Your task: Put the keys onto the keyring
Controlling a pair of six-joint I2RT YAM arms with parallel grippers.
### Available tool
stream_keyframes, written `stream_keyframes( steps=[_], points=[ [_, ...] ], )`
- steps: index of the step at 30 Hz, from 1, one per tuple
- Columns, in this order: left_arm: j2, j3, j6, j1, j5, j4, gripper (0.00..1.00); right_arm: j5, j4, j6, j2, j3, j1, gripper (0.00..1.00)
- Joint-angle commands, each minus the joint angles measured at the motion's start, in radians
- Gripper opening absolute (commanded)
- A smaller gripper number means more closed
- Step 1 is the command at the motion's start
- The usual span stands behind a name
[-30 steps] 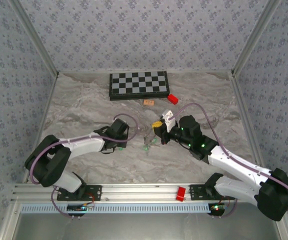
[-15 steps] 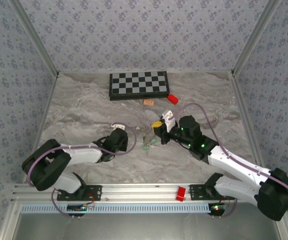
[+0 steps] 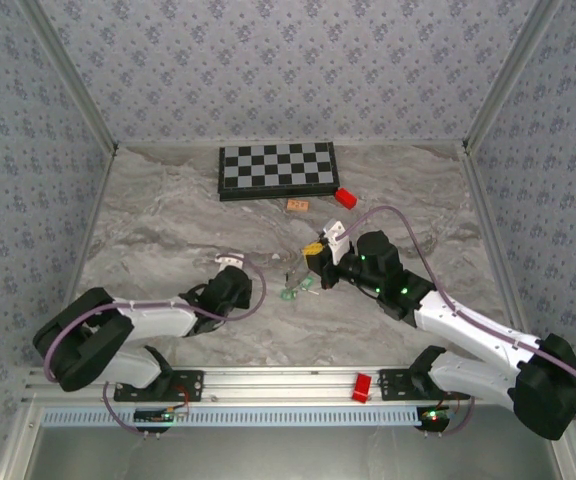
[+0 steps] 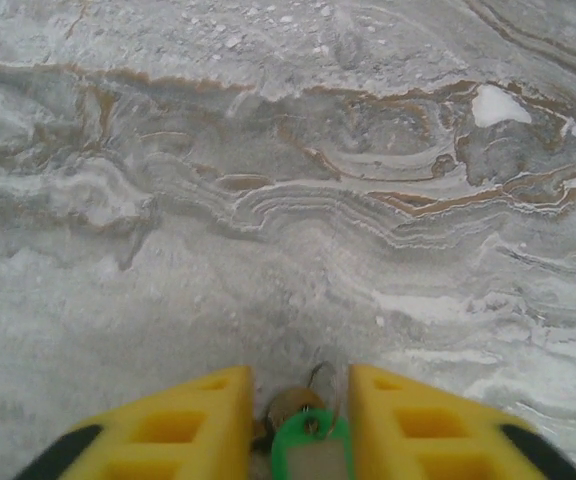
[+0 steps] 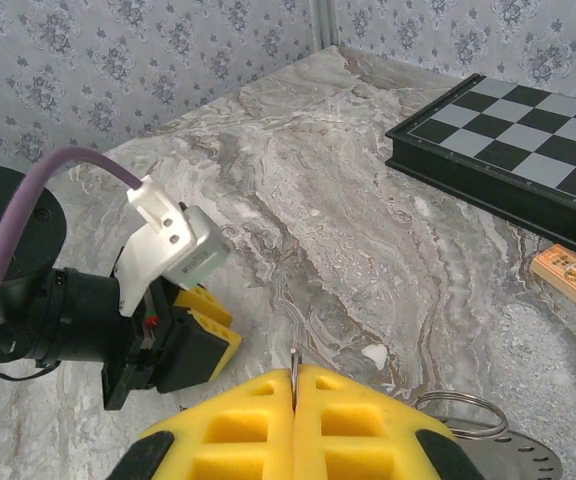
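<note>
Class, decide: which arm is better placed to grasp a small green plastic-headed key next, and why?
Probably left. A small green-headed key lies between the open yellow fingers of the left tool, while the right tool is shut on a thin silvery wire.

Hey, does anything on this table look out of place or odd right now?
One red block sits on the metal rail at the near edge, off the marble table, away from the keys and the other red block by the chessboard. Nothing looks spilled or damaged.
</note>
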Motion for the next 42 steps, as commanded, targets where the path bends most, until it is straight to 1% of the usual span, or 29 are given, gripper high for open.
stream_keyframes(
  steps=[1, 3, 7, 10, 12, 15, 17, 23, 27, 29, 30, 34, 37, 40, 42],
  points=[
    [-0.093, 0.013, -0.014, -0.006, 0.023, -0.121, 0.44, -0.012, 0.040, 0.013, -0.003, 0.000, 0.006, 0.00],
    [-0.158, 0.036, -0.024, -0.002, 0.032, -0.202, 0.49, -0.010, 0.039, 0.013, -0.005, -0.001, 0.008, 0.00],
    [-0.264, 0.097, -0.044, 0.048, 0.096, -0.362, 0.54, -0.012, 0.040, 0.013, -0.007, -0.001, 0.007, 0.00],
    [-0.279, 0.165, -0.047, 0.117, 0.208, -0.477, 0.53, -0.007, 0.036, 0.010, -0.007, 0.000, 0.008, 0.00],
    [-0.255, 0.225, -0.037, 0.140, 0.249, -0.557, 0.53, -0.006, 0.033, 0.009, -0.007, 0.001, 0.007, 0.00],
    [-0.174, 0.346, -0.011, 0.144, 0.267, -0.689, 0.51, -0.004, 0.030, 0.008, -0.008, 0.001, 0.007, 0.00],
    [-0.090, 0.426, -0.001, 0.145, 0.275, -0.768, 0.48, -0.003, 0.028, 0.007, -0.009, 0.003, 0.007, 0.00],
    [0.155, 0.628, 0.050, 0.148, 0.343, -0.932, 0.41, 0.005, 0.017, 0.001, -0.011, 0.005, 0.007, 0.00],
    [0.273, 0.732, 0.080, 0.147, 0.355, -1.035, 0.40, 0.009, 0.014, -0.001, -0.017, 0.004, 0.006, 0.00],
    [0.329, 0.781, 0.100, 0.156, 0.364, -1.085, 0.37, 0.010, 0.012, -0.001, -0.021, 0.003, 0.006, 0.00],
    [0.356, 0.802, 0.107, 0.161, 0.369, -1.107, 0.34, 0.011, 0.012, -0.001, -0.021, 0.002, 0.006, 0.00],
    [0.448, 0.871, 0.145, 0.180, 0.379, -1.182, 0.33, 0.010, 0.011, -0.001, -0.025, 0.003, 0.005, 0.00],
    [0.492, 0.906, 0.164, 0.189, 0.379, -1.209, 0.32, 0.008, 0.012, 0.001, -0.026, 0.001, 0.004, 0.00],
    [0.534, 0.938, 0.177, 0.199, 0.381, -1.224, 0.28, 0.006, 0.013, 0.002, -0.028, 0.001, 0.005, 0.00],
    [0.553, 0.951, 0.183, 0.201, 0.383, -1.227, 0.28, 0.007, 0.013, 0.002, -0.030, 0.001, 0.004, 0.00]
  ],
)
